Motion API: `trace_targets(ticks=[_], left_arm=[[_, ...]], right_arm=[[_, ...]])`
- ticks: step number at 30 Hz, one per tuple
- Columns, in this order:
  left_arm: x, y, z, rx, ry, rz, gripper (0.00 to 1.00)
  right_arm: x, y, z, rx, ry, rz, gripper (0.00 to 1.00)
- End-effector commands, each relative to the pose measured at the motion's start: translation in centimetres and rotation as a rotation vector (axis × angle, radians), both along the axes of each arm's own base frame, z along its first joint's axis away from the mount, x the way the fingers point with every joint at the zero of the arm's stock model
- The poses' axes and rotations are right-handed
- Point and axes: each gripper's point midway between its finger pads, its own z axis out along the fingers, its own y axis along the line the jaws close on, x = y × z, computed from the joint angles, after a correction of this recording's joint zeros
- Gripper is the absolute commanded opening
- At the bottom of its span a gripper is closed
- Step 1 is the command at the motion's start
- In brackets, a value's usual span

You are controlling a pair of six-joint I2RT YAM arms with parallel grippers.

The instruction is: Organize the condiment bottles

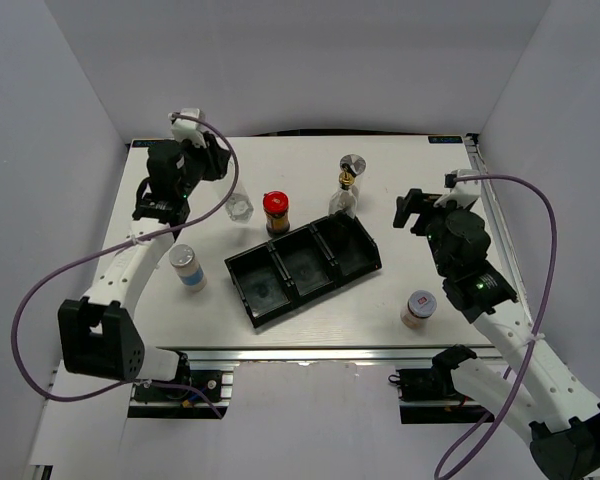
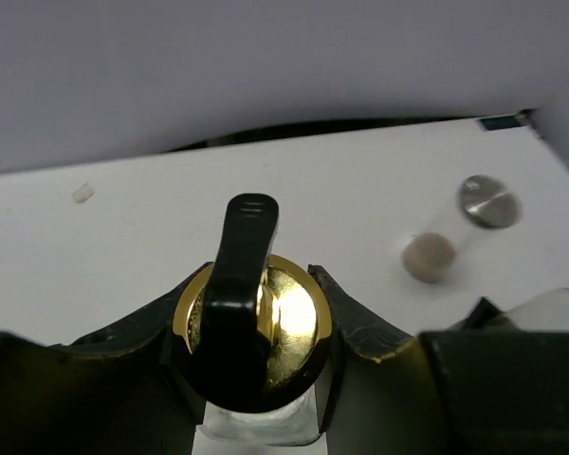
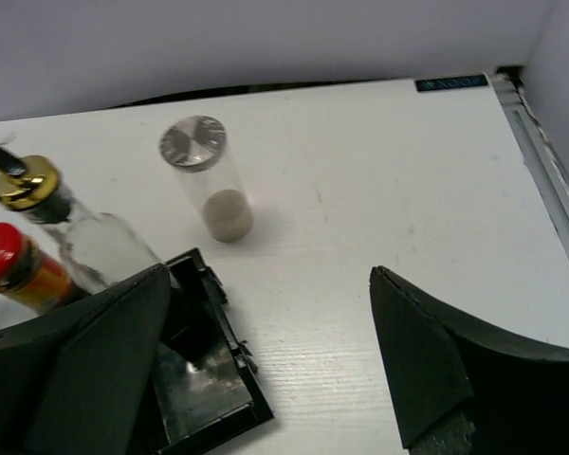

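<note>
My left gripper is shut on a clear glass bottle at the back left; in the left wrist view its fingers clamp just under the gold spout with its black lever. A second gold-spouted bottle stands behind the black tray, with a silver-capped shaker beyond it and a red-lidded jar to its left. Two more shakers stand at the near left and near right. My right gripper is open over bare table, right of the tray.
The three-compartment tray lies at an angle in the middle with nothing in it; its corner shows beside my right gripper's left finger. White walls enclose the table on three sides. A metal rail runs along the right edge.
</note>
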Motion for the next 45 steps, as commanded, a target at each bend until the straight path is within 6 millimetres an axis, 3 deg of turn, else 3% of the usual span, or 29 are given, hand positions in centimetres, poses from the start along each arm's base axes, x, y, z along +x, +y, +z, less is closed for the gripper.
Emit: trace_targets(ticks=[1,6,10,19,27,33,39,45], left_arm=[[-5.0,-3.5,13.7,-0.109,-0.324,-0.196,0.00],[-9.3,-6.5,17.4,-0.174,-0.371,-0.313,0.00],[-11.6,-8.2,18.8,-0.171,-0.374,-0.382,0.00],[-15.6,-14.8,16.8,-0.163,-0.313,-0.572,0.00],[-18.1,-21.2,12.1,-0.033,-0.209,-0.662,0.00],[-18.4,-25.1,10.2,0.004,-0.194,-0.696,0.00],[-19.3,-28.3,9.6,0.014,-0.193,-0.755,0.00],[-16.8,-29.5,10.3,-0.029,-0.256,-0.623,0.00]], right_arm=[[-0.2,-3.3,-0.9,0.037,0.025,-0.198,0.90],[-0.6,-3.9,-1.1,0.056,0.026,-0.225,0.89],[-0.7,-3.9,-1.1,0.060,0.027,-0.220,0.90],[-0.9,-4.5,-1.5,0.065,0.029,-0.245,0.89],[-1.3,-5.3,-1.3,0.074,0.007,-0.272,0.89],[-1.3,-5.4,-1.5,0.064,0.007,-0.275,0.89],[-1.2,-6.4,-2.4,0.058,0.020,-0.321,0.89],[-1.5,-6.9,-2.6,0.127,-0.029,-0.328,0.89]])
